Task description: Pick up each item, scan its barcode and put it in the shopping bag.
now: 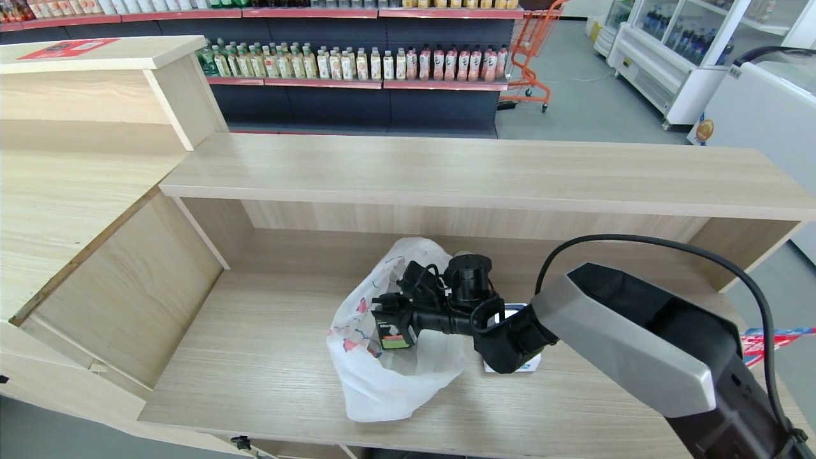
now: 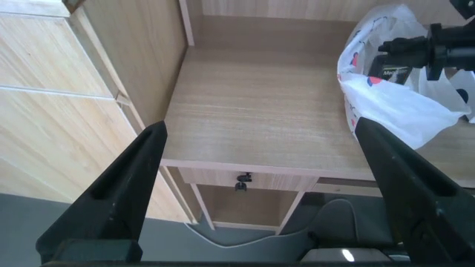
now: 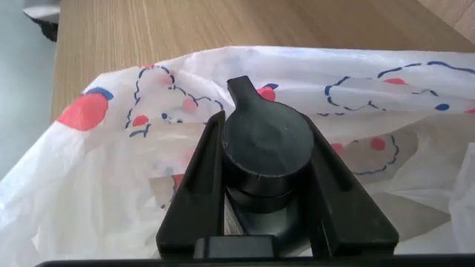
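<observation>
The white shopping bag [image 1: 382,382] with a red and blue print lies on the lower wooden counter [image 1: 255,357], its mouth open upward. My right gripper [image 1: 392,319] hangs in the bag's mouth, shut on a small dark item [image 1: 395,336] with a green and orange label. In the right wrist view the item's round black cap [image 3: 267,144] sits between the two fingers [image 3: 194,185], with the bag [image 3: 133,148] spread beneath. My left gripper [image 2: 260,130] is off the counter's front edge, open with nothing in it; from there I see the bag [image 2: 393,104] and the right gripper [image 2: 404,48].
A white flat device [image 1: 519,366] lies partly under the right arm, right of the bag. A raised ledge [image 1: 484,172] overhangs the back of the counter and a wooden side wall [image 1: 127,293] closes its left. The counter left of the bag is bare.
</observation>
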